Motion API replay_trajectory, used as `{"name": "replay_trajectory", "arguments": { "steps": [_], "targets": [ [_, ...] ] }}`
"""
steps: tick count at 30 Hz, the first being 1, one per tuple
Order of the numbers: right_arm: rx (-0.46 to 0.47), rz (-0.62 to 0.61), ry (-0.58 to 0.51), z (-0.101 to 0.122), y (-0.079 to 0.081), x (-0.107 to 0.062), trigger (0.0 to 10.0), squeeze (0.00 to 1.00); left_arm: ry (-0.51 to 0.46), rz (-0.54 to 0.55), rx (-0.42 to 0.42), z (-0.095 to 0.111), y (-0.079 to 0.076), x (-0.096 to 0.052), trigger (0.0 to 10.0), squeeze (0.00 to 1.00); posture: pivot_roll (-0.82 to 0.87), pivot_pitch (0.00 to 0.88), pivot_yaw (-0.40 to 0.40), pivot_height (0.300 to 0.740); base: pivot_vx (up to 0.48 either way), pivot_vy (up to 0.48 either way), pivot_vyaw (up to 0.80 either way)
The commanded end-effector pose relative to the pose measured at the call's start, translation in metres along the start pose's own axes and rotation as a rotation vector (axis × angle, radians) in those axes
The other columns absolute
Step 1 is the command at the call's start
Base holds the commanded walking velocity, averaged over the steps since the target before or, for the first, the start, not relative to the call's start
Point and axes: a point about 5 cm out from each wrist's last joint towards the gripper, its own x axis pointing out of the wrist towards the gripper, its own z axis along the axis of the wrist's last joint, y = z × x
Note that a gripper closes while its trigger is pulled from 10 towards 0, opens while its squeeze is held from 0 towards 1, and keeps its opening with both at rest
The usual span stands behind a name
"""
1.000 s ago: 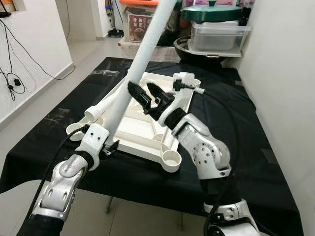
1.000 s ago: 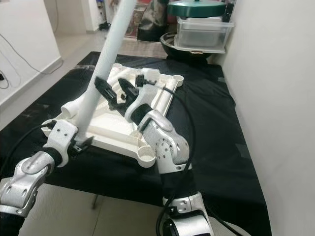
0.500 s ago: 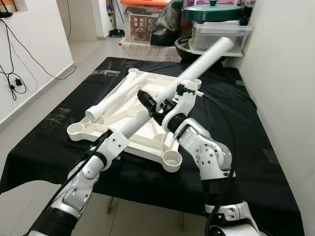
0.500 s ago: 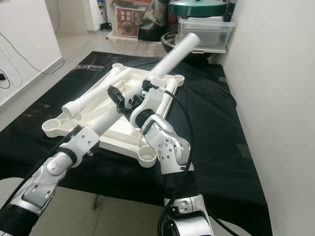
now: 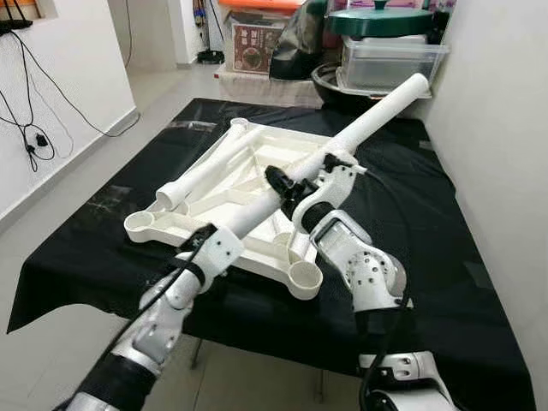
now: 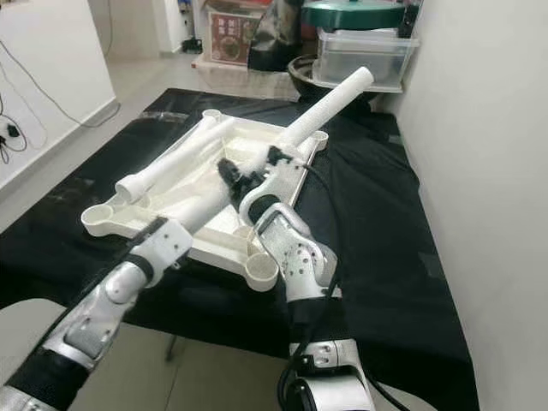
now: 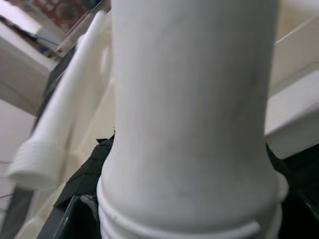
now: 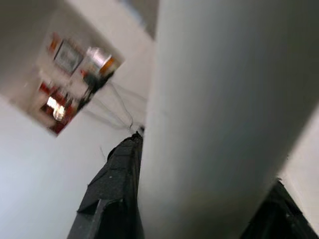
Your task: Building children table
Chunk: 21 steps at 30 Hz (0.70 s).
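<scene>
Right gripper (image 5: 287, 181): two black fingers pinch the white table leg (image 5: 342, 142) near its middle, above the table top.
Right fingers (image 8: 115, 189): matte black plastic, faceted, pressed flat against both sides of the leg's smooth round wall.
Left gripper (image 5: 208, 240): at the leg's lower end, above the near edge of the table top; black fingers clamp the ribbed, threaded collar of the leg.
Left fingers (image 7: 82, 186): dark angular plastic, seen behind the collar's ridges.
Table leg: long, smooth white plastic tube, held slanting, low end toward the robot, high end rising past the far right corner of the table top; slightly flared above the threads.
Table top (image 5: 257, 163): white moulded plastic slab lying upside down on the black cloth, ribbed on its underside, with a round open socket at each corner.
Near socket (image 5: 304, 278): hollow ring at the table top's near right corner, under the right arm.
Second leg (image 5: 205, 169): same white tube, lying across the left part of the table top, its ribbed end sticking out over the left edge.
Black cloth (image 5: 411, 231): thin, slightly glossy sheet, creased, covering the work table under the table top.
Clear tub (image 5: 390, 62): translucent plastic box beyond the table top's far right corner, with a round green lid (image 5: 381, 21) on it.
</scene>
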Motion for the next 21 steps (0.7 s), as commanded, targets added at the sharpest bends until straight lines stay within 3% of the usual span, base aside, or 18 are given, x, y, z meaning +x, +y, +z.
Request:
{"name": "replay_trajectory", "arguments": {
  "steps": [1,4,10,15,20,21],
  "targets": [
    [0.208,-0.051,0.027,-0.041,0.026,0.003,0.0,0.00,-0.022,0.017,0.030,0.005,0.003,0.002,10.0,0.00,0.10,0.000,-0.045,0.740,0.000,0.000,0.00],
    [0.241,-0.087,-0.030,-0.032,0.020,0.003,0.0,0.00,-0.022,-0.002,0.031,0.004,-0.001,0.002,10.0,0.00,0.10,0.000,-0.045,0.740,0.000,0.000,0.00],
    [0.260,-0.077,-0.039,-0.031,0.023,0.003,0.0,0.00,-0.020,-0.004,0.034,0.002,-0.002,0.002,10.0,0.00,0.09,0.000,-0.038,0.740,0.000,0.000,0.00],
    [0.245,-0.033,-0.021,-0.033,0.027,0.001,0.0,0.00,0.001,0.000,0.053,-0.005,0.000,0.001,10.0,0.00,0.09,0.000,-0.042,0.740,0.000,0.000,0.00],
    [0.221,0.090,0.040,-0.034,0.037,0.000,0.0,0.00,0.022,0.008,0.064,-0.014,0.005,-0.002,10.0,0.00,0.09,0.000,-0.044,0.740,0.000,0.000,0.00],
    [0.219,0.112,0.039,-0.033,0.039,0.000,10.0,0.00,0.025,0.008,0.067,-0.015,0.005,-0.003,10.0,0.00,0.09,0.000,-0.045,0.740,0.000,0.000,0.00]
  ]
}}
